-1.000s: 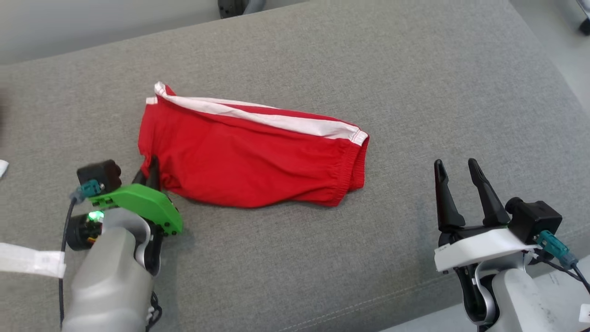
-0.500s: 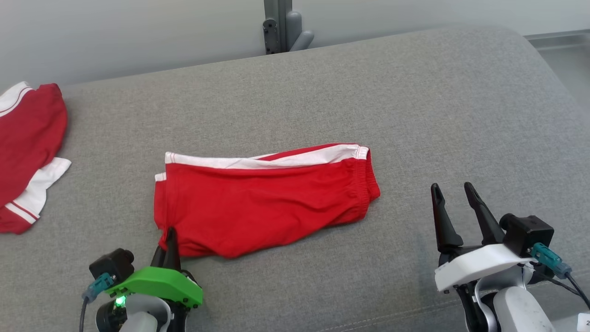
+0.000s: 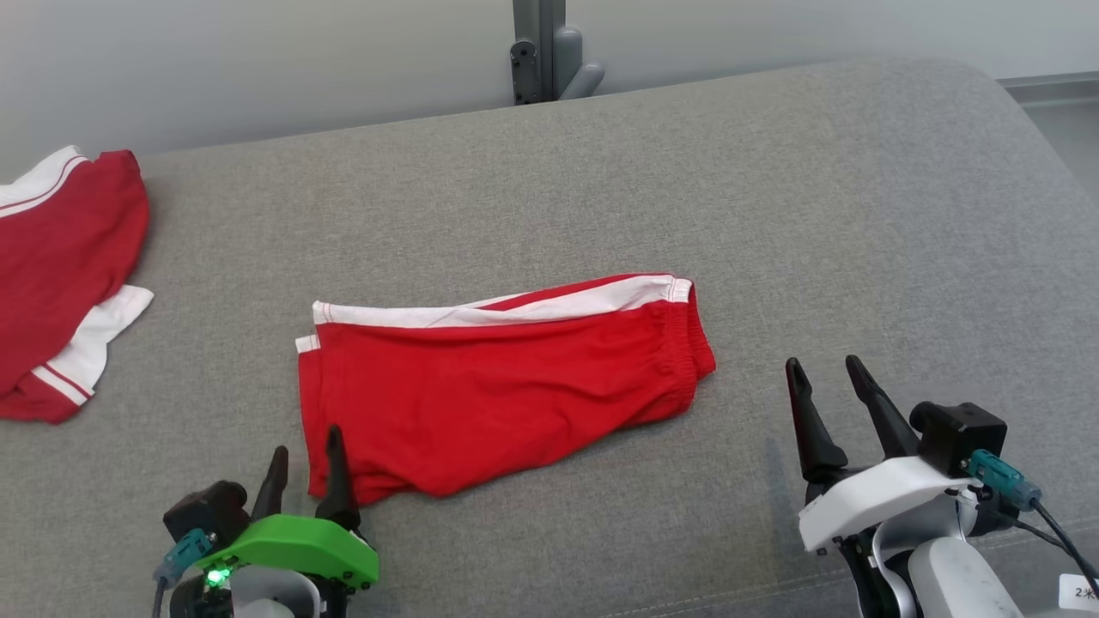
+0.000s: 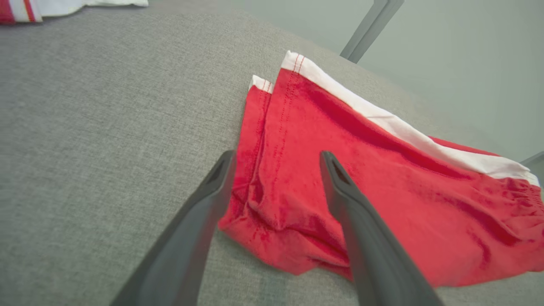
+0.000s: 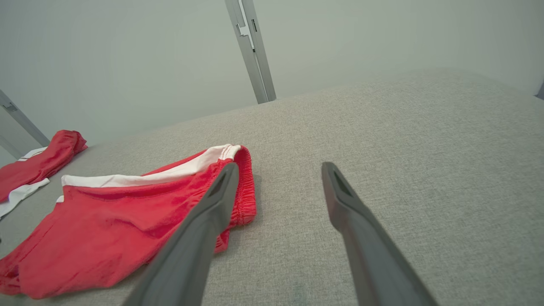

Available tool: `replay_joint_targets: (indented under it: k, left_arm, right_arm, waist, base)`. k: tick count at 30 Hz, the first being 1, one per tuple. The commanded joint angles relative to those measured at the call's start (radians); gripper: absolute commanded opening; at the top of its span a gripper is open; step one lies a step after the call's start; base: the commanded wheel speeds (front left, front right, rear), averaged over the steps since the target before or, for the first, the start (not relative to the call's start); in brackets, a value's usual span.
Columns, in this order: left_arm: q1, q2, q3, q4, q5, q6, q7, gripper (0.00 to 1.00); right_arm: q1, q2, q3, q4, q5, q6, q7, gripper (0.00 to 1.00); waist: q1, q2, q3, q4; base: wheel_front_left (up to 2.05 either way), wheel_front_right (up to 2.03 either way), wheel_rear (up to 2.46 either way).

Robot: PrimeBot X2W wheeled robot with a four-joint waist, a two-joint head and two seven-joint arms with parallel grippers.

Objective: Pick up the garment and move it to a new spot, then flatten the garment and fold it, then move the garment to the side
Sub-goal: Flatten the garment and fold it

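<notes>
The garment, red shorts with a white side stripe, lies folded flat in the middle of the grey cushion. It also shows in the left wrist view and the right wrist view. My left gripper stands open at the garment's near left corner, its fingers apart over the hem with no cloth pinched between them. My right gripper is open too, empty, to the right of the waistband end and apart from it.
A second red and white garment lies bunched at the cushion's far left edge. A grey metal post rises behind the cushion against the pale wall. The cushion's right edge curves down toward the floor.
My left gripper has opened and let go of the garment's corner. The camera tilted up over the second, so the wall and the other garment came into the picture.
</notes>
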State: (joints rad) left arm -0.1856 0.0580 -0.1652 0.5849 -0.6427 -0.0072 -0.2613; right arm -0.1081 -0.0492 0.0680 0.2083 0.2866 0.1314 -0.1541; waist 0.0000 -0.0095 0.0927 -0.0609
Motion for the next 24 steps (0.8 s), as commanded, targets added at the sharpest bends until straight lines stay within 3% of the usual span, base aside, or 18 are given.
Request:
replay_joint_targets:
  k: [1,14,24]
  left_arm:
    - [0.018,0.014,0.012,-0.023,0.022,0.008,-0.004,1.00]
    - [0.122,0.013,0.060,-0.284,0.241,0.020,-0.003,1.00]
    - [0.174,0.001,0.064,-0.387,0.310,0.022,-0.003,1.00]
  right_arm:
    - [-0.008,-0.002,-0.003,0.006,-0.003,-0.001,0.002,1.00]
    - [-0.024,-0.002,-0.016,0.101,0.038,-0.001,0.032,1.00]
    - [-0.112,-0.002,0.022,0.327,0.143,-0.001,0.006,1.00]
  waist:
    - [0.0000,0.0095,-0.003,0.009]
    - [0.0000,0.0095,-0.051,0.093]
    - [0.0000,0.0095,-0.050,0.186]
  base:
    - [0.00,0.00,0.00]
    - [0.00,0.00,0.00]
    - [0.00,0.00,0.00]
